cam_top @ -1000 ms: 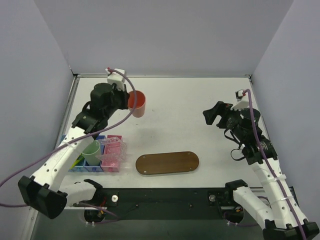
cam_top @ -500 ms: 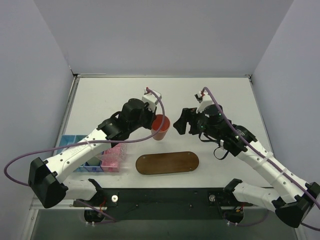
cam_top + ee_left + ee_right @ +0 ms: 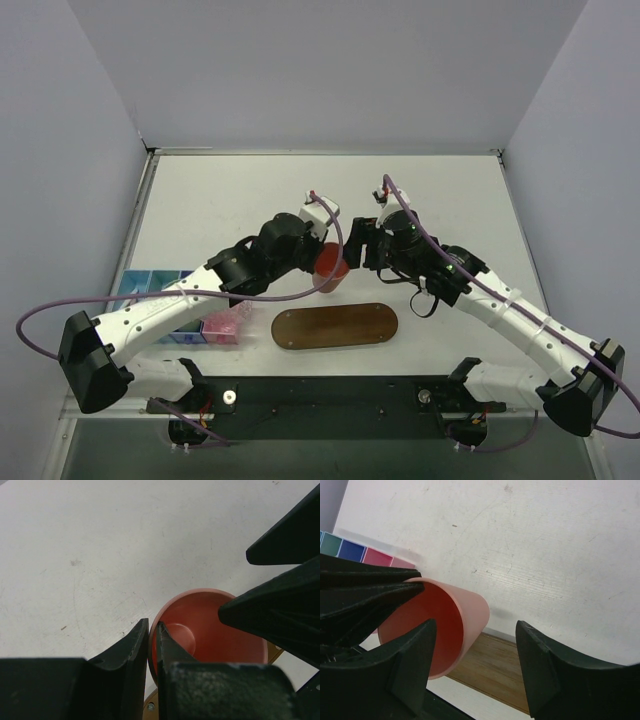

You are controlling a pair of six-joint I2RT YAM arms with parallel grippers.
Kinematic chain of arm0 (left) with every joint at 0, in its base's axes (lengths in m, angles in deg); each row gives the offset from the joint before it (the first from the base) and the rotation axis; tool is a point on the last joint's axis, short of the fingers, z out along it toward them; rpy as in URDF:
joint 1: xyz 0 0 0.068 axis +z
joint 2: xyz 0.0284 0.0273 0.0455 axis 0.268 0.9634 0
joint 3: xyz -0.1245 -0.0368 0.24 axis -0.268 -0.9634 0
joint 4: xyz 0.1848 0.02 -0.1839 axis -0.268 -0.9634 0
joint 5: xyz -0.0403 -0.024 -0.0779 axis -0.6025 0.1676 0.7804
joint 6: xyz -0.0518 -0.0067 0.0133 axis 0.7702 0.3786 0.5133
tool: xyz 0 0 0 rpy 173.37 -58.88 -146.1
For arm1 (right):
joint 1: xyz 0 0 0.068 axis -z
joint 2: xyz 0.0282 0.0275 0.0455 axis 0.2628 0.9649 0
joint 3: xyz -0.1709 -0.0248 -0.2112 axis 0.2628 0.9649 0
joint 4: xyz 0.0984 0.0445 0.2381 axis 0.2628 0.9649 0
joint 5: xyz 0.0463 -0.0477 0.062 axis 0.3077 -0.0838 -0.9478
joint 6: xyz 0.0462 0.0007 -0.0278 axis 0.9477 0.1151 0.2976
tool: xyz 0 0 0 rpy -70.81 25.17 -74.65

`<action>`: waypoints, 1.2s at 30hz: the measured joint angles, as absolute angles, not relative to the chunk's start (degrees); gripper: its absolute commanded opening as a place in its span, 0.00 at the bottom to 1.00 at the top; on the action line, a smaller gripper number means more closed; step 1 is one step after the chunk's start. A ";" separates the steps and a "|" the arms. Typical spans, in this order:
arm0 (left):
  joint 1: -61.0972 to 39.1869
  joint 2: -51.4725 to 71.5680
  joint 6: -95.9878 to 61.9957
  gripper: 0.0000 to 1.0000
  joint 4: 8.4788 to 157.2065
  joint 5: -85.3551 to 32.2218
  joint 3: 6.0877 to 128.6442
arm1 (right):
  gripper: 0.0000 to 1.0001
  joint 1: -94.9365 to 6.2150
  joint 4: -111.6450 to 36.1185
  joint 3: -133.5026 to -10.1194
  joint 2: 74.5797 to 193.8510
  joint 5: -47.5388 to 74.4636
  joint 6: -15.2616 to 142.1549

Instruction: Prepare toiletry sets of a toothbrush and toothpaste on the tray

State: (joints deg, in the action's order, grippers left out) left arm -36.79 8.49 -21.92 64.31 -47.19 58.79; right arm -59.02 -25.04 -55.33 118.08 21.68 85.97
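My left gripper (image 3: 325, 256) is shut on the rim of a red cup (image 3: 331, 270), one finger inside and one outside, and holds it tilted just above the far edge of the brown oval wooden tray (image 3: 336, 327). In the left wrist view the cup (image 3: 210, 625) is empty. My right gripper (image 3: 357, 250) is open right beside the cup. In the right wrist view its fingers (image 3: 415, 650) stand on either side of the cup's wall (image 3: 472, 611), apart from it, with the tray (image 3: 495, 672) below. No toothbrush or toothpaste shows.
Blue and pink bins (image 3: 228, 322) sit at the near left, mostly hidden under my left arm; their coloured edge shows in the right wrist view (image 3: 350, 550). White walls close the back and sides. A black rail runs along the near edge.
My left arm has carried the red cup from the back left to the middle, above the tray. My right arm has swung left from the right side to the cup, jaws open.
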 measured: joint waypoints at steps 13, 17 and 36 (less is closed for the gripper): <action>-38.50 8.59 -21.77 0.00 64.79 -49.35 58.11 | 0.34 -63.24 -25.85 -55.33 121.10 28.55 84.40; -38.91 8.59 -21.77 0.00 64.97 -49.83 57.48 | 0.17 -63.70 -25.87 -55.33 121.45 29.33 83.46; -39.15 8.46 -21.72 0.00 67.40 -50.79 55.51 | 0.23 -63.77 -26.57 -55.33 123.44 29.49 82.06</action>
State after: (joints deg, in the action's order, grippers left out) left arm -39.15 8.46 -21.72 67.40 -50.79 55.51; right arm -63.77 -26.57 -55.33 123.44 29.49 82.06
